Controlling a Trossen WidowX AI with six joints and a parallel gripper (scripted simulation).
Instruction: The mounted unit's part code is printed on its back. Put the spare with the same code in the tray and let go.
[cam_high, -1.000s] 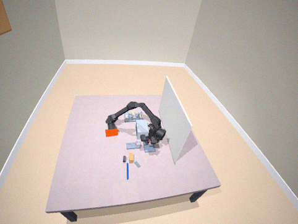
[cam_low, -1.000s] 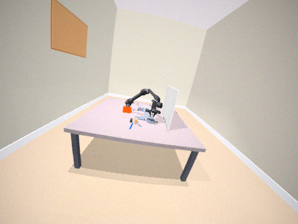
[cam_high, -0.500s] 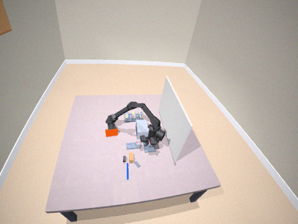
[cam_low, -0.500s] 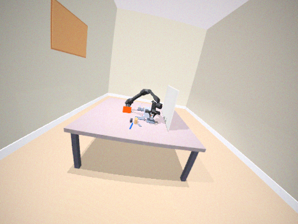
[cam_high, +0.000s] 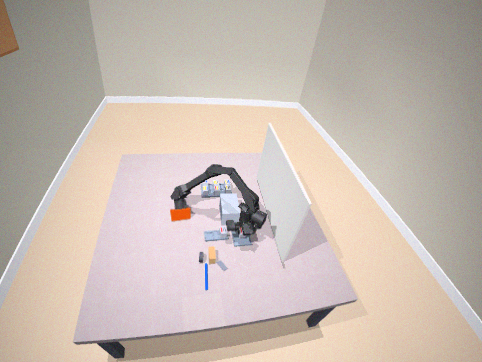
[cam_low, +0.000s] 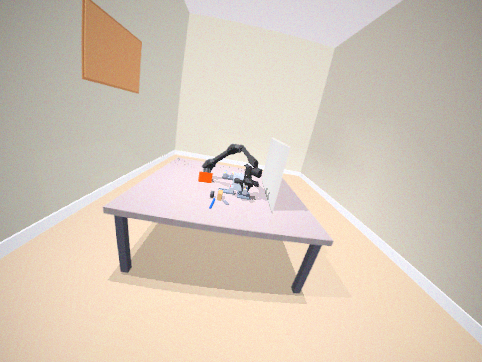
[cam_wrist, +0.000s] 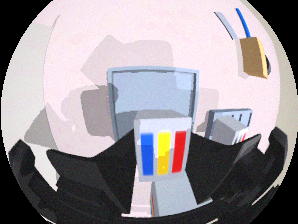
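My gripper (cam_high: 241, 231) (cam_low: 245, 186) (cam_wrist: 156, 131) is shut on a grey spare (cam_wrist: 150, 124), whose face toward the wrist camera shows blue, yellow and red stripes. The spare is upright in the wrist view and covers the lower part of the blue-grey tray (cam_wrist: 195, 85) (cam_high: 243, 242). The gap between its bottom and the tray floor cannot be judged. The mounted unit (cam_wrist: 229, 129) (cam_high: 223, 230) stands on a blue-grey plate (cam_wrist: 215, 111) (cam_high: 212, 236) beside the tray. A few of its stripes show; its back code cannot be read. More spares stand on a rack (cam_high: 212, 194) at the back.
A pale block (cam_high: 229, 205) stands behind the tray. A tall white panel (cam_high: 286, 200) (cam_low: 278, 175) rises to the right. An orange box (cam_high: 212, 255) (cam_wrist: 253, 57), a small dark object (cam_high: 201, 257), a grey strip (cam_high: 222, 265) and a blue stick (cam_high: 206, 276) lie toward the front.
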